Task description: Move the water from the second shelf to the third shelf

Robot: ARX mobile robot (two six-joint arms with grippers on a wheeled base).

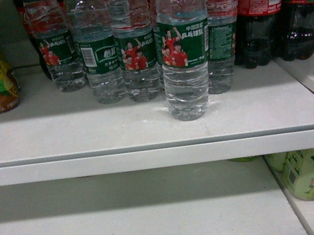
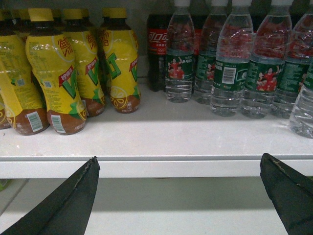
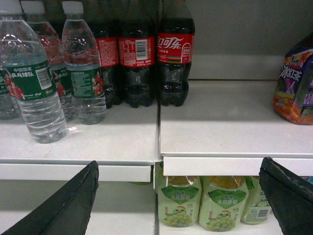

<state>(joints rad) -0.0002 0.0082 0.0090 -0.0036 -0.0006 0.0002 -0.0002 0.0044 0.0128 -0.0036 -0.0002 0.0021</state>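
Several water bottles with dark green labels stand on the upper white shelf [image 1: 151,157]. One water bottle [image 1: 185,48] stands alone in front of the row, nearest the shelf edge; the right wrist view shows this water bottle [image 3: 32,83] at the left. The lower shelf [image 1: 131,222] beneath shows bare white surface. My left gripper [image 2: 180,158] is open, level with the shelf's front edge, with nothing between its fingers. My right gripper [image 3: 179,161] is also open and holds nothing, in front of the shelf edge to the right of the water. Neither gripper shows in the head view.
Yellow tea bottles [image 2: 54,73] fill the upper shelf's left side. Dark cola bottles [image 3: 146,58] stand right of the water. Pale green grape drinks [image 3: 200,200] sit on the lower shelf at the right. A purple packet [image 3: 296,88] lies at the far right.
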